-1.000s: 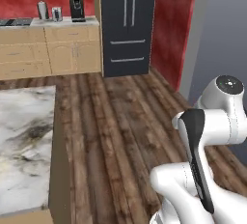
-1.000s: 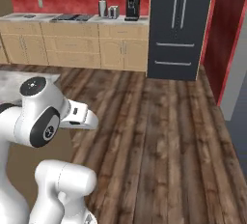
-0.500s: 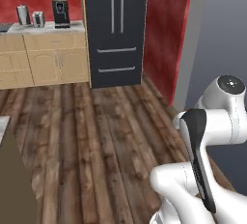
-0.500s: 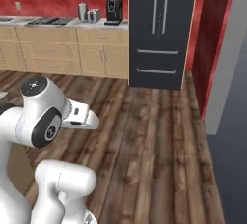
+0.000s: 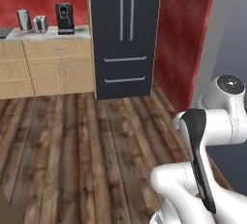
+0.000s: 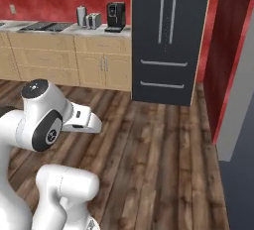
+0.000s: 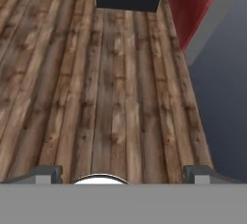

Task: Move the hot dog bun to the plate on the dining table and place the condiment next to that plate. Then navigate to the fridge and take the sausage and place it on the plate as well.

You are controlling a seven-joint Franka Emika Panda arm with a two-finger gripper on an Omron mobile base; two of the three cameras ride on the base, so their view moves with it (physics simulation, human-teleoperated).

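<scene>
Facing the fridge [image 5: 126, 35] across open wood floor [image 7: 111, 88], the base is in the navigation leg of the task; both doors are shut, their long silvery handles meeting at the centre seam, with two drawers below. The gripper [image 7: 123, 174] looks down at bare floorboards, its finger tips far apart at the bottom of the hand view, jaws wide and holding nothing. The sausage is presumably inside the fridge behind the closed doors; I cannot see it. Risks from here, as judgement: (1) the base stops too far out or off-centre, so the arm cannot reach a door handle squarely. (2) The red wall [image 6: 233, 50] stands just beside the fridge on its right; a door swinging that way, or the elbow during the pull, could foul it. (3) The arm is folded close to the body, so it needs a large unfold before reaching; doing that too near the doors invites a knock. (4) The wall counter [image 6: 64, 28], with a coffee machine [image 6: 116, 17], adjoins the fridge on the other side, limiting sideways correction there.
</scene>
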